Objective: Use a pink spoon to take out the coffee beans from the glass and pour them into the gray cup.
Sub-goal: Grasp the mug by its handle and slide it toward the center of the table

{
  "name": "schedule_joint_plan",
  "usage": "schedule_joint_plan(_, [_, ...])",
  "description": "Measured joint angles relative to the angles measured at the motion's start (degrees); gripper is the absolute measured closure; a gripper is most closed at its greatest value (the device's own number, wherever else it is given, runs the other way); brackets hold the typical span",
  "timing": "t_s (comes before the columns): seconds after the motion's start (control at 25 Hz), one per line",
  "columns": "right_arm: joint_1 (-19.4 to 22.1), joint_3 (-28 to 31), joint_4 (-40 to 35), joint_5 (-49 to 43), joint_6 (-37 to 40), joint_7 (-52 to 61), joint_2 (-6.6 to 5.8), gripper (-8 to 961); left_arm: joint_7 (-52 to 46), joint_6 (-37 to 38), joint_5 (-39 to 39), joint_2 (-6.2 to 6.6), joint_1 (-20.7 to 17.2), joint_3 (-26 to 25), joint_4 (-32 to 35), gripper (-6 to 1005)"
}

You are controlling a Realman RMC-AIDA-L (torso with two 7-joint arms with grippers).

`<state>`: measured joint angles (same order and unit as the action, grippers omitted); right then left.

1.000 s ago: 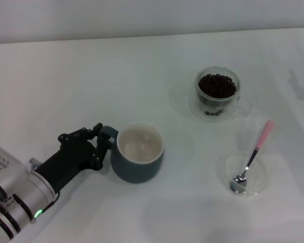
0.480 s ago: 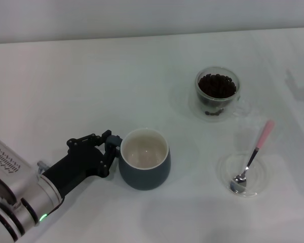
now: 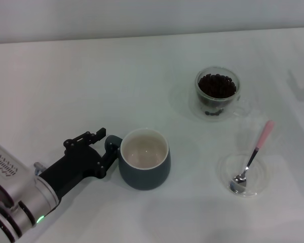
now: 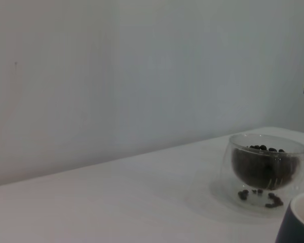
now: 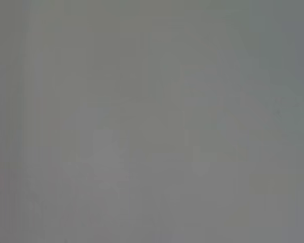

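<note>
left gripper [image 3: 102, 143] open beside gray cup [image 3: 144, 158] handle, not clamping | right gripper barely at frame edge, state cannot be told | pink spoon [image 3: 253, 158] in clear dish [image 3: 224, 174] | coffee beans [image 3: 217, 85] in glass [image 3: 217, 92] | risk: withdrawing fingers snag handle, tipping cup

Our left arm reached in low from the near-left corner of the head view, silver forearm w/ a green light near the wrist, black wrist angled fwd and to our right. Left gripper [image 3: 102, 144] sat at its tip, jaws apart. Of our right arm, only a dark bit showed at the far right edge; its jaws weren't visible.
</note>
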<state>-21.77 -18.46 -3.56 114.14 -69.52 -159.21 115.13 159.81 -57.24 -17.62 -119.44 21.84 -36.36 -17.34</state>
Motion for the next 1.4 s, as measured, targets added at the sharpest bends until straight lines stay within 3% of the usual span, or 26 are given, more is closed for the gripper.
schedule_joint_plan(0.16, [0.2, 0.0, -0.2, 0.0, -0.2, 0.0, -0.01, 213, 0.5, -1.5, -0.4, 0.05, -1.3, -0.1, 0.0, 640])
schedule_joint_plan(0.56, [1.4, 0.0, -0.9, 0.0, -1.4, 0.0, -0.17, 213, 0.5, -7.9, -0.6, 0.27, -5.1, -1.0, 0.5, 357])
schedule_joint_plan(0.92, [5.0, -1.5, -2.0, 0.0, -2.0, 2.4, -0.34, 212, 0.4, -10.0, -1.4, 0.26, -8.9, -2.7, 1.4, 358])
schedule_joint_plan(1.4, [8.2, -3.2, -3.4, -0.1, -4.1, 7.4, -0.44, 212, -0.2, -9.8, -0.8, 0.26, -8.8, -2.5, 2.9, 357])
